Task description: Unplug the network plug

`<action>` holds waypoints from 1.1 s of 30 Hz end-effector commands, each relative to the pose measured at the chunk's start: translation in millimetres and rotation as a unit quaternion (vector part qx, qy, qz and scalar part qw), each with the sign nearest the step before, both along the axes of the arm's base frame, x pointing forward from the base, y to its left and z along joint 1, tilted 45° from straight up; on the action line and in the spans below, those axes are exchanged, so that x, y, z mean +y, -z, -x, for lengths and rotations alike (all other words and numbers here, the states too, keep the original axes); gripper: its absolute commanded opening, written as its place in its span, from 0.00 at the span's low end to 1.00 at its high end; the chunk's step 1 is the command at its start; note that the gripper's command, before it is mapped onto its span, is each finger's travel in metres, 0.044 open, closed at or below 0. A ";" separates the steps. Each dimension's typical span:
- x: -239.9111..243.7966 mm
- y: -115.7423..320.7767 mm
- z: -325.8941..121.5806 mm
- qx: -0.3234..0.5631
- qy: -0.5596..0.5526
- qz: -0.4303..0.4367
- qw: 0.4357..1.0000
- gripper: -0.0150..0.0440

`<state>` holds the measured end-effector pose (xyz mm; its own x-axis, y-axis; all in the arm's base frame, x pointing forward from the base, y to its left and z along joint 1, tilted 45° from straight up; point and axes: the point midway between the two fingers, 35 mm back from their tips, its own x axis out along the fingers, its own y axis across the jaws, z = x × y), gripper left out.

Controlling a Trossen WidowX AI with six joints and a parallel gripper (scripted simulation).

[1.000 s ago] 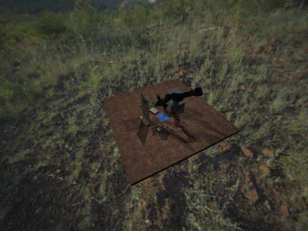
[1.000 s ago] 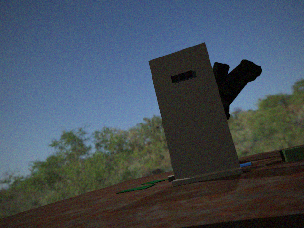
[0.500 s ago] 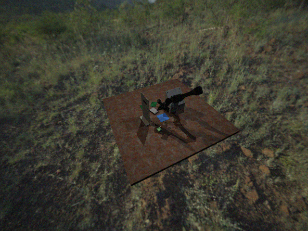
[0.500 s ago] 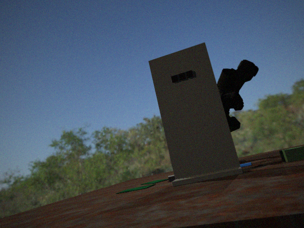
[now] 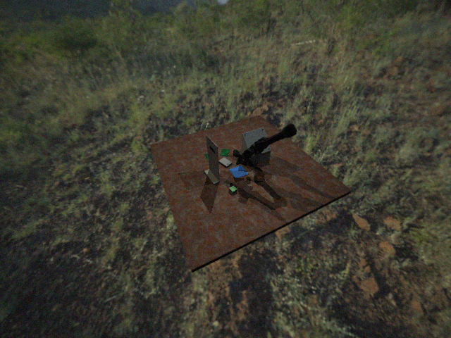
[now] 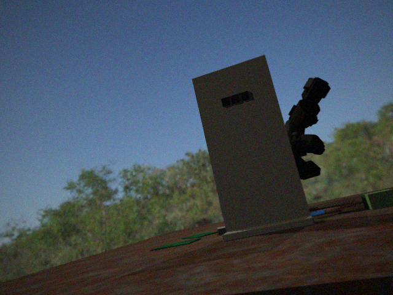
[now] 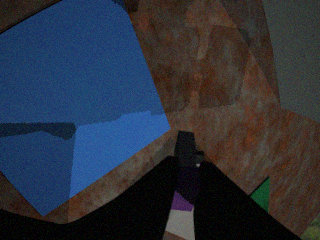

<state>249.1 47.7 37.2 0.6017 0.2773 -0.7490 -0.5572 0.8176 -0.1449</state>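
Observation:
My gripper is shut on the plug, a small dark piece with a purple part, seen between the fingertips in the wrist view. The plug is clear of the upright beige panel and hangs above the table. The blue square lies flat on the table, left of the fingertips in the wrist view and partly in shadow. The plug's tab is hard to make out. In the exterior view the gripper shows just right of the panel. In the top view the plug is too small to tell.
A grey box stands behind the arm. A flat whitish block and green patches lie near the panel. A green block lies nearer the front.

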 end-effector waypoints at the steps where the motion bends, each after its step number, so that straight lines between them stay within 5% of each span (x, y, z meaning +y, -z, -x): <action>1: 8.6 1.4 8.0 0.019 -0.009 0.000 1.000 0.25; 33: 30.2 22.2 6.2 0.031 -0.014 0.001 0.999 0.25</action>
